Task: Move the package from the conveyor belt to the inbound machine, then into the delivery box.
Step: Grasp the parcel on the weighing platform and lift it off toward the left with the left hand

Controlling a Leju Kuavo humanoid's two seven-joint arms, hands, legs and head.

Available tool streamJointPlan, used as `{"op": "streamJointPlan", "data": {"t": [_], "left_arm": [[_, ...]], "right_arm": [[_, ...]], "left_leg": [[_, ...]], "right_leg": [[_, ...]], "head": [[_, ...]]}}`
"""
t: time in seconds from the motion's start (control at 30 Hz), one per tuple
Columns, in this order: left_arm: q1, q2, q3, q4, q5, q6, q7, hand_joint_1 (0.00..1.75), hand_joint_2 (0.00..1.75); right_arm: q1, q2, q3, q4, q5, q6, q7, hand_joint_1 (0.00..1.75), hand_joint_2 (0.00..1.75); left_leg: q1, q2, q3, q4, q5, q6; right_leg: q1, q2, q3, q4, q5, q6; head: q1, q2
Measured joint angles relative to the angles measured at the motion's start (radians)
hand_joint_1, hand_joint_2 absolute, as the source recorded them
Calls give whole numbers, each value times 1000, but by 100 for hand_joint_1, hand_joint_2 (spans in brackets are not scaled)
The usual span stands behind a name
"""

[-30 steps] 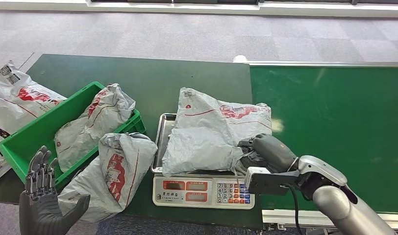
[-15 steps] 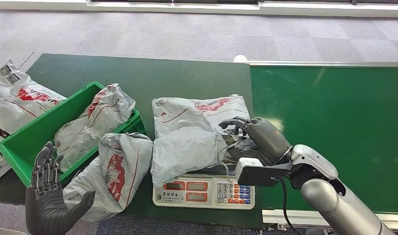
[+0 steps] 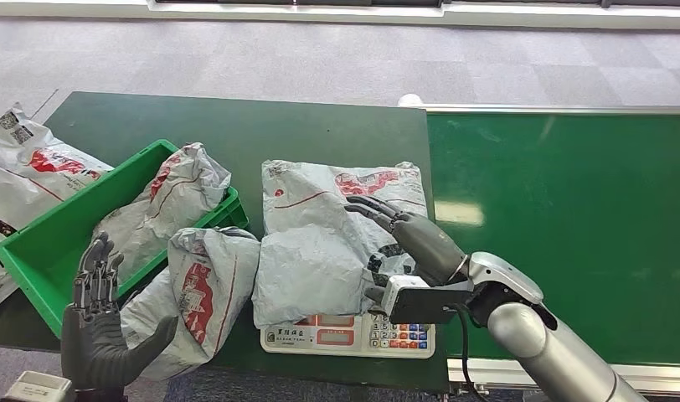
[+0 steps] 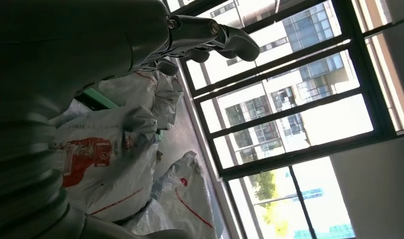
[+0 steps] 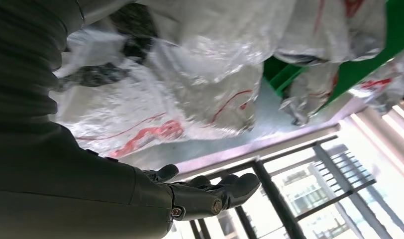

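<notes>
The soft, crinkly package (image 3: pixel 320 243) on the scale (image 3: pixel 347 333) should bunch easily; right hand (image 3: pixel 412 239) rests open-fingered, gripping nothing, so gather its near edge.

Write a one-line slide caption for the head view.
Right hand open over grey package lying on the scale; left hand raised beside green crate.

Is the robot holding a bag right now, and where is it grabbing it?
No. The right hand is open above the package on the scale, and the left hand is open and empty.
</notes>
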Motion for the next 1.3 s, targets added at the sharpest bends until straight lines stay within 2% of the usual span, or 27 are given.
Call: {"op": "streamJointPlan", "data": {"t": [0.13,0.27,0.4,0.47,0.53,0.67,0.73,0.9,1.17,1.2,1.3], "left_arm": [[-60,69,-107,12,-107,43,116,0,175],[-179,117,-233,71,-196,81,259,0,175],[-348,129,-365,202,-254,43,431,0,175],[-416,126,-426,274,-275,28,487,0,175],[-468,120,-473,336,-298,29,523,0,175],[-554,99,-554,453,-368,38,581,0,175],[-592,84,-591,513,-392,39,593,0,175],[-644,59,-637,603,-403,40,598,0,175],[-665,48,-650,647,-409,38,603,0,175],[-671,46,-654,655,-419,32,609,8,175],[-710,22,-689,716,-475,-15,638,139,175]], "right_arm": [[7,28,0,15,-266,110,-11,0,0],[82,61,-34,56,-432,117,-29,0,175],[209,101,-109,105,-536,12,-93,0,175],[261,129,-162,108,-554,-86,-157,0,175],[300,175,-223,90,-536,-232,-219,0,175],[358,282,-319,-12,-414,-644,-340,0,175],[379,323,-344,-76,-378,-775,-372,0,175],[412,374,-370,-167,-361,-824,-380,0,175],[429,395,-380,-204,-351,-861,-405,0,175],[432,403,-384,-214,-337,-885,-426,0,175],[444,461,-414,-291,-244,-942,-487,0,175]], "left_leg": [[0,-1,0,0,0,0],[0,-3,1,1,0,0],[0,-7,0,1,2,2],[0,-6,-1,1,2,2],[-1,-4,-1,1,2,2],[-1,-3,-2,1,2,2],[-1,-1,-2,1,2,2],[-1,4,-2,1,2,2],[-1,4,-2,1,2,2],[-1,3,-2,1,2,3],[-1,2,-3,1,3,3]], "right_leg": [[0,-1,0,0,0,0],[0,-3,1,0,0,0],[-3,-7,2,0,1,1],[-3,-6,1,0,2,2],[-3,-4,0,0,3,2],[-4,-3,-2,0,3,2],[-3,-1,-2,0,3,2],[-3,4,-4,0,4,1],[-3,5,-4,0,4,1],[-3,4,-4,0,4,2],[-4,2,-4,0,4,2]], "head": [[0,0],[0,0],[0,0],[0,0],[0,0],[0,0],[0,0],[0,0],[0,0],[0,0],[0,0]]}}
